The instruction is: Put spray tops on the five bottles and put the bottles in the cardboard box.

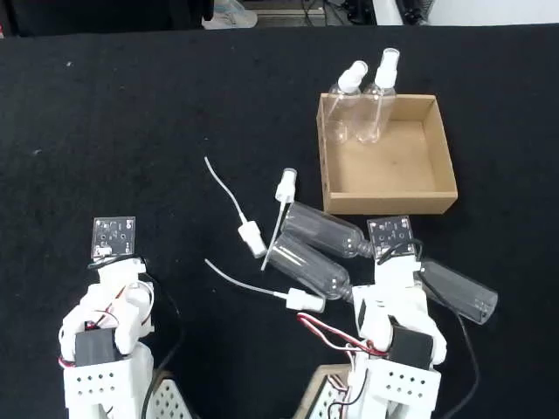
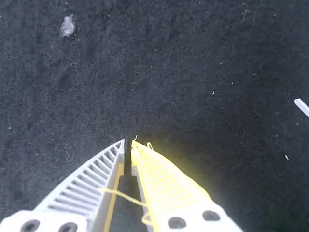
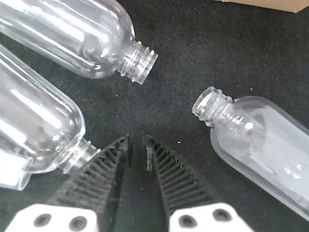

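Note:
Two capped bottles [image 1: 349,106] [image 1: 379,94] lean against the far wall inside the cardboard box [image 1: 441,153]. Three open clear bottles lie on the black cloth: one [image 1: 321,229] [image 3: 72,34], one [image 1: 307,267] [image 3: 34,125] and one [image 1: 459,293] [image 3: 263,140]. Three loose spray tops with long tubes lie to their left [image 1: 251,236] [image 1: 286,185] [image 1: 304,300]. My right gripper [image 3: 137,143] is low over the cloth between the bottle necks, black fingers nearly together and holding nothing. My left gripper [image 2: 128,143] is shut over bare cloth at the near left.
The left arm [image 1: 109,305] and right arm [image 1: 397,305] stand folded at the near table edge. A tube end [image 2: 301,107] lies off to the side of the left gripper. Black cloth covers the table; open room lies at the far left.

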